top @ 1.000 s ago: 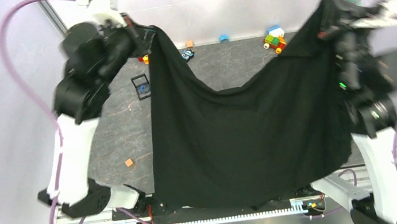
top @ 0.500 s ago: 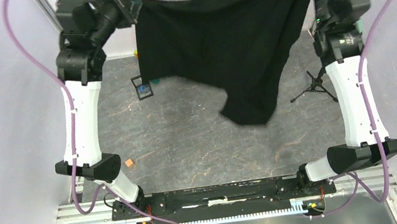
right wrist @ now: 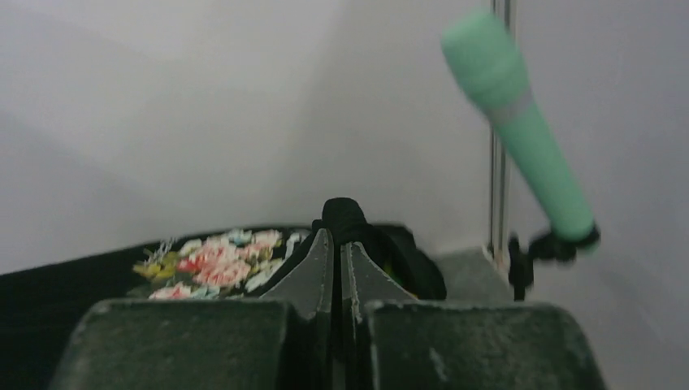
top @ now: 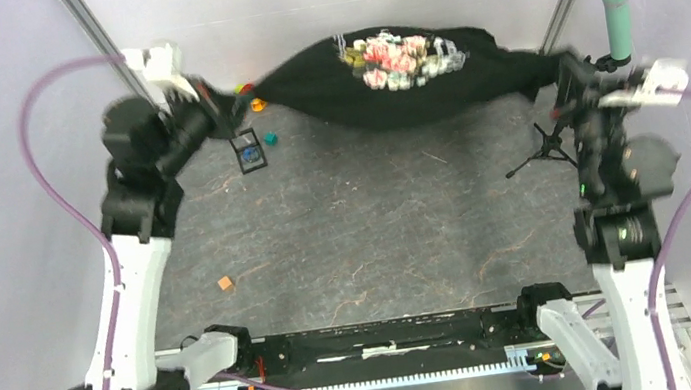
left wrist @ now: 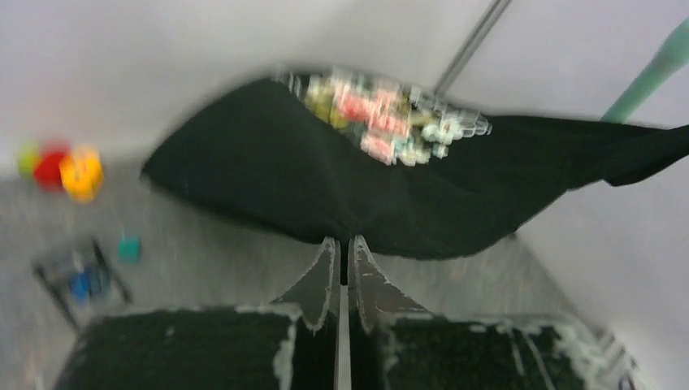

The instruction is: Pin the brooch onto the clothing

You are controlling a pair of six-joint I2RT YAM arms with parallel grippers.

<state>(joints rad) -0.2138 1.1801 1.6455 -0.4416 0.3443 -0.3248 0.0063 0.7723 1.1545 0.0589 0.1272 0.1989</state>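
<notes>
Black T-shirt stretched across upper frame, rose print facing up, slung between both tools above counter. Left tool pinched narrow on shirt's left end. Right tool clamped on right end.

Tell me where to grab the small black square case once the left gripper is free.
Probably pinch the black case across two opposite outer edges, coming straight down from above: it lies low on the table with its square outline facing up. Avoid the side toward the teal cube, which sits close. The left gripper is shut on the T-shirt.
</notes>
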